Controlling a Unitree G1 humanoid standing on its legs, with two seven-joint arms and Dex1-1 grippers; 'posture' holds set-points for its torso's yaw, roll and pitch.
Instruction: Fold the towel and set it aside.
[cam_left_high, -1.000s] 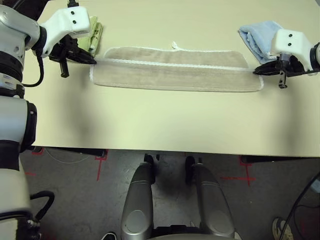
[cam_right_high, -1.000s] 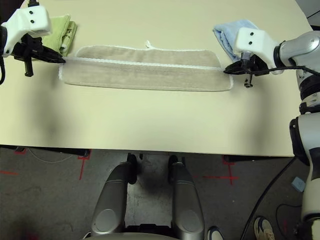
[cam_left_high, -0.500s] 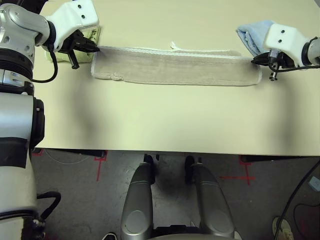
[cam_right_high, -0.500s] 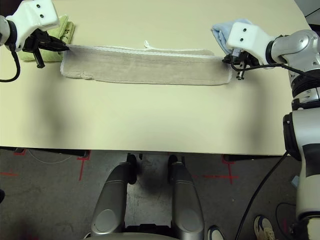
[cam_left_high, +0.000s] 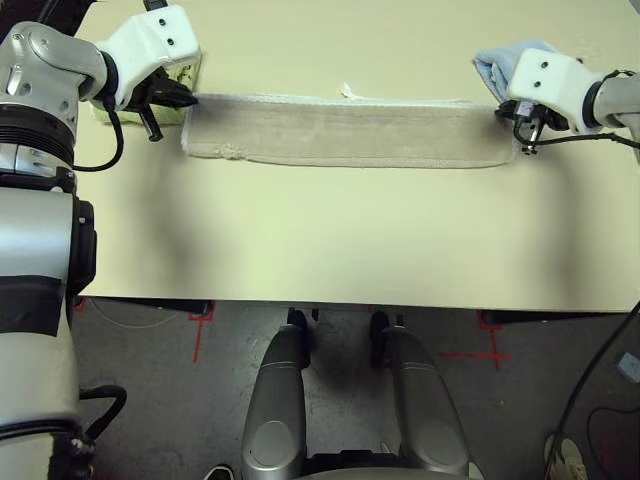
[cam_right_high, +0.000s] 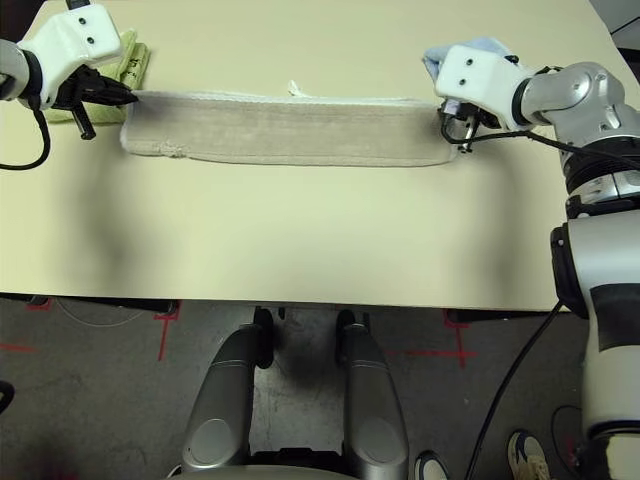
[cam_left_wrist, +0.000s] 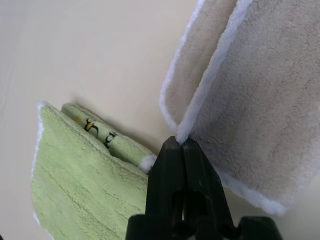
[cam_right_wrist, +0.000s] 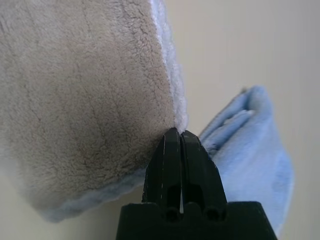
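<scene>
"Jaws first: how are they set?"

"Both pairs are closed, each on a far corner of the towel (cam_left_high: 350, 135): the left gripper (cam_left_wrist: 182, 141) at its left end, the right gripper (cam_right_wrist: 181, 134) at its right."

"And where is the towel placed?"

"On the worktop (cam_left_high: 350, 240), between the green towel (cam_left_wrist: 85, 175) and the blue towel (cam_right_wrist: 250, 155). Its long axis is stretched crosswise from one pair of jaws to the other, so neither arm is favoured; its body is spread from the jaws toward the robot. The fold should be laid down by both arms evenly, or a skew may be left."

"Its look?"

"A long beige strip, doubled over, then white edging, then a small white loop (cam_left_high: 347, 91) at the far edge."
</scene>
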